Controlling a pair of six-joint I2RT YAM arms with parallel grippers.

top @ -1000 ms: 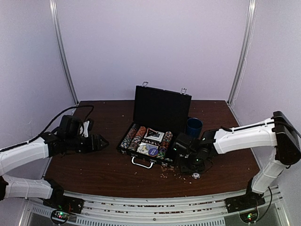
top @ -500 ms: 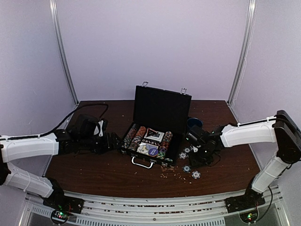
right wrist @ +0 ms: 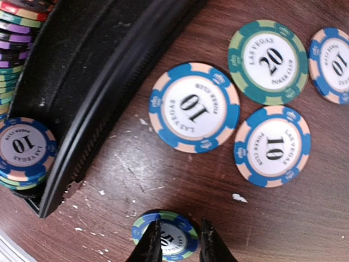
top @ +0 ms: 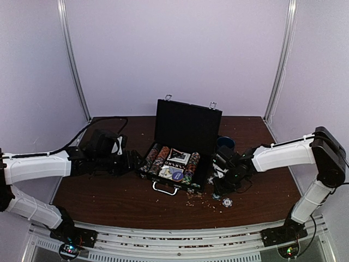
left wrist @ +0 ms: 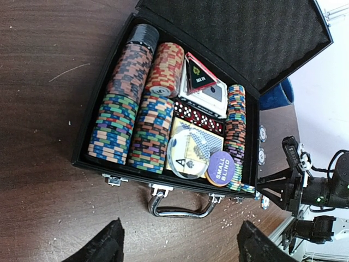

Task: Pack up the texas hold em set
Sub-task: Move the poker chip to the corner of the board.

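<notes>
Carefully, I am straddling a green chip [right wrist: 173, 232] with my right claw [right wrist: 179, 246] on the table [right wrist: 136, 164] beside the open briefcase [right wrist: 98, 65]; whether it is gripped, I cannot tell. Lying flat, it could be skidding free.

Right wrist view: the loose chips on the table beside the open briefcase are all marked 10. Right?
Not quite. One is a green 20 chip, as the right wrist view shows. The blue 10 chips lie next to it on the table beside the open briefcase.
</notes>
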